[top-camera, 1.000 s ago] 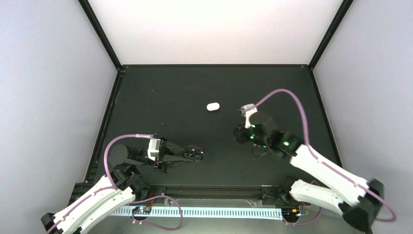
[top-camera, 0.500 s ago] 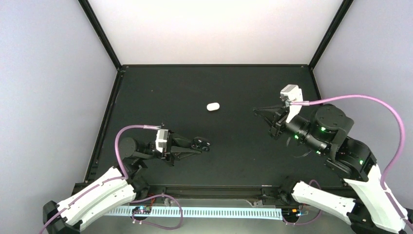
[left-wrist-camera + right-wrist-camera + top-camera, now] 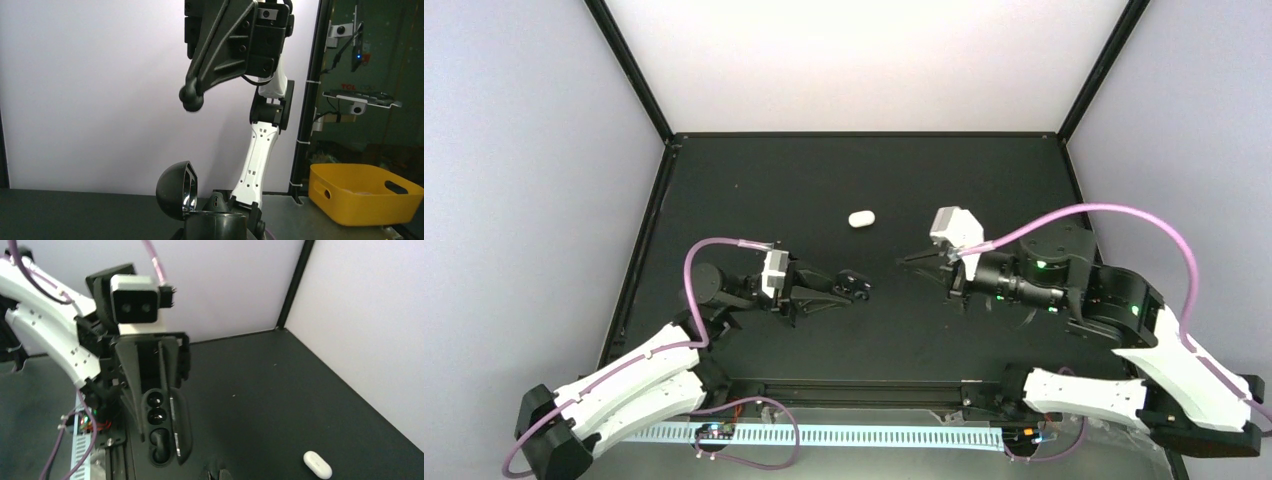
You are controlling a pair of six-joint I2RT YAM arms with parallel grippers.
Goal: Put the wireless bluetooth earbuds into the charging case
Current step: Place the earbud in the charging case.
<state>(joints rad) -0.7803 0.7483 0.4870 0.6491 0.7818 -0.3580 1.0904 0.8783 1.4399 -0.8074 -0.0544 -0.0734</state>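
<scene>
My left gripper (image 3: 839,288) is shut on the black charging case (image 3: 854,284) and holds it just above the table. The right wrist view shows the case (image 3: 159,427) with its lid (image 3: 181,426) open, one black earbud (image 3: 156,408) seated in the lower slot and the upper slot dark. In the left wrist view the lid (image 3: 175,190) stands up beside that earbud (image 3: 215,201). My right gripper (image 3: 906,258) hovers right of the case, pointing at it, jaws shut on a small black earbud (image 3: 191,101). No white earbuds show.
A closed white oval case (image 3: 861,218) lies on the black table (image 3: 774,190) behind both grippers; it also shows in the right wrist view (image 3: 317,464). Black frame posts and pale walls ring the table. A yellow bin (image 3: 365,192) stands beyond the table's right side.
My right gripper rose from the table, swung out right, then came back left to face the case. My left gripper carried the open case rightward and a little farther from the arm bases.
</scene>
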